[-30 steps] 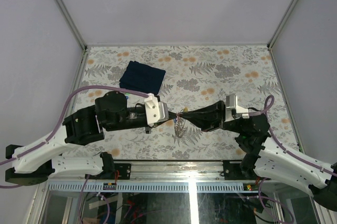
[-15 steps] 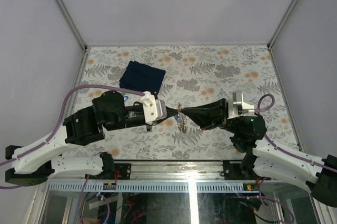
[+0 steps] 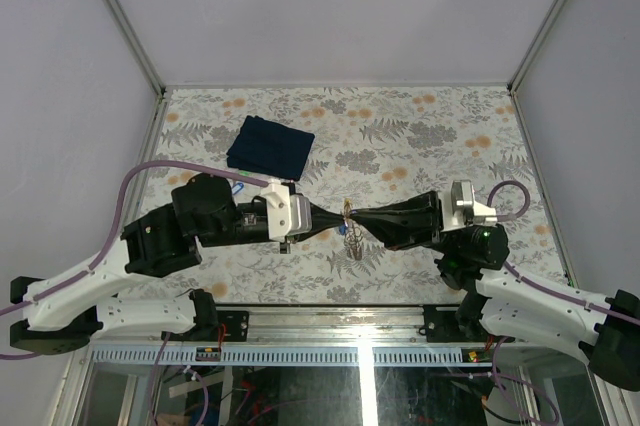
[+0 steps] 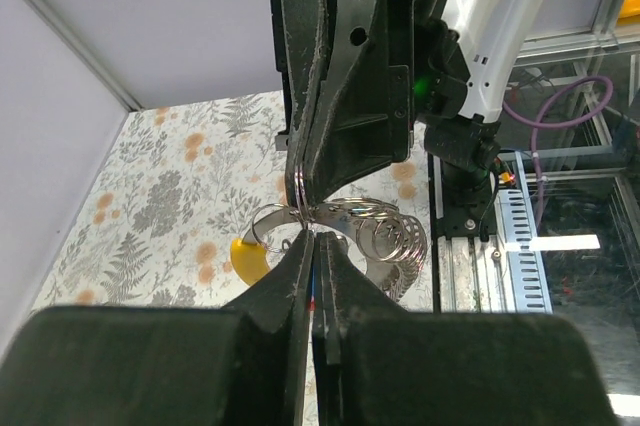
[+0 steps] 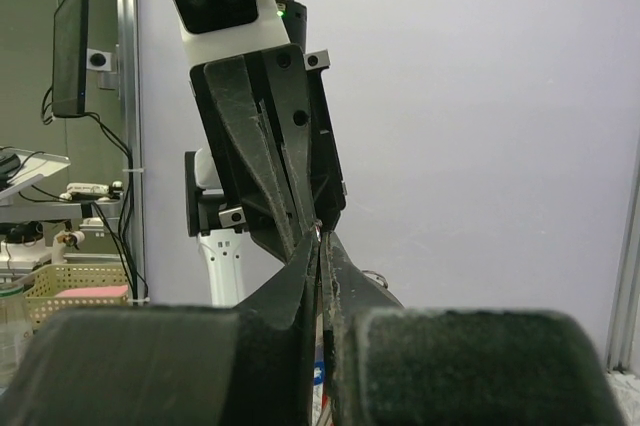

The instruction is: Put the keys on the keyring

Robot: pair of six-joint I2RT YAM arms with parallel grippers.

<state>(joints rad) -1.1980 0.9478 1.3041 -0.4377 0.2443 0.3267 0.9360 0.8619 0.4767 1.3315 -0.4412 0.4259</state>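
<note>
Both grippers meet tip to tip above the middle of the table. My left gripper (image 3: 340, 216) (image 4: 312, 238) is shut, and a thin blue and red edge, apparently a key's tag, shows between its fingers. My right gripper (image 3: 353, 217) (image 5: 320, 241) is shut on the wire of the keyring (image 4: 360, 208), which hangs under the tips (image 3: 353, 238) with several small rings on it. A key with a yellow tag (image 4: 245, 258) dangles from the loop. In the left wrist view, the right gripper (image 4: 300, 198) pinches the loop just above my left tips. In the right wrist view, the left gripper's fingers (image 5: 270, 166) stand upright behind my own tips.
A dark blue folded cloth (image 3: 270, 144) lies at the back left of the flowered table (image 3: 450, 136). A metal rail (image 3: 330, 318) runs along the near edge between the arm bases. Grey walls close in the sides and back.
The meeting point of the two grippers has shifted a little to the right, keyring bundle with it. The right wrist has risen a little; both stay shut.
</note>
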